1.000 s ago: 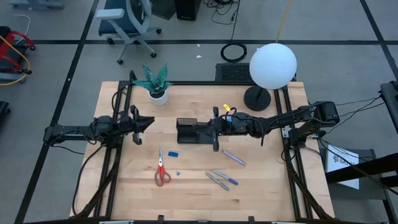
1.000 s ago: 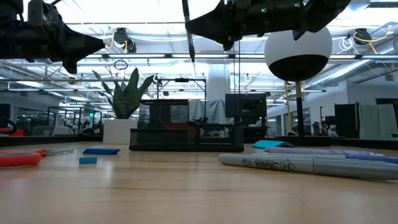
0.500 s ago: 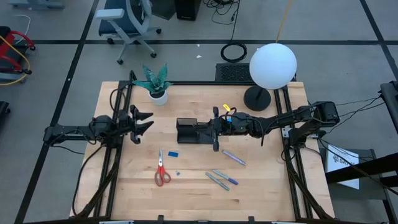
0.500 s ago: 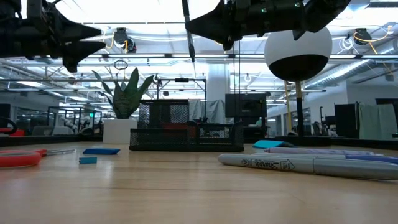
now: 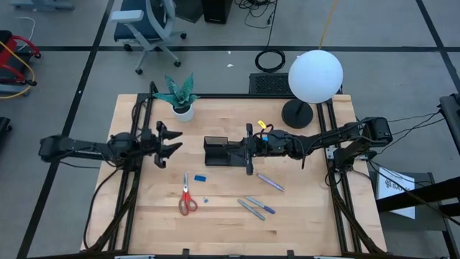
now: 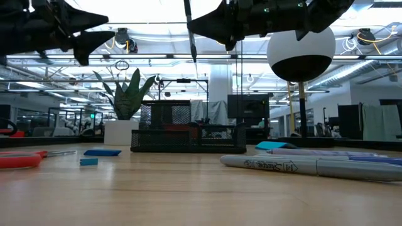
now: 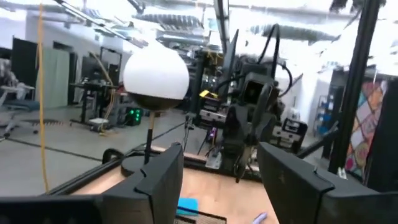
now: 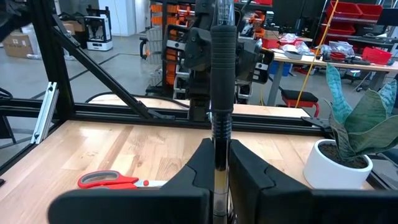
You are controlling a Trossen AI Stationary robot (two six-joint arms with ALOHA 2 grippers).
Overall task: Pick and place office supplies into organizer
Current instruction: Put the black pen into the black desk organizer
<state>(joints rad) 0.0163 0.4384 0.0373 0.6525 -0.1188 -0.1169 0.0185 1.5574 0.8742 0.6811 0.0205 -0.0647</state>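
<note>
From above, the left claw (image 5: 171, 143) hangs with its fingers spread, left of the black organizer (image 5: 218, 151) on the tabletop (image 5: 302, 216), while the right claw (image 5: 249, 149) is clenched on a pen (image 5: 249, 154) over the right part of the organizer. Red-handled scissors (image 5: 187, 198), a blue note pad (image 5: 200, 176) and loose pens (image 5: 257, 206) lie nearer the front edge. At tabletop level, the pen (image 6: 189, 31) hangs upright above the organizer (image 6: 188, 129). The right wrist view shows the pen (image 8: 221, 93) pinched between the fingers (image 8: 200, 168).

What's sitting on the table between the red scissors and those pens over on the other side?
From above, only a tiny blue block lies on the bare wood between the red-handled scissors and the pens. The blue note pad sits just off that line.
</note>
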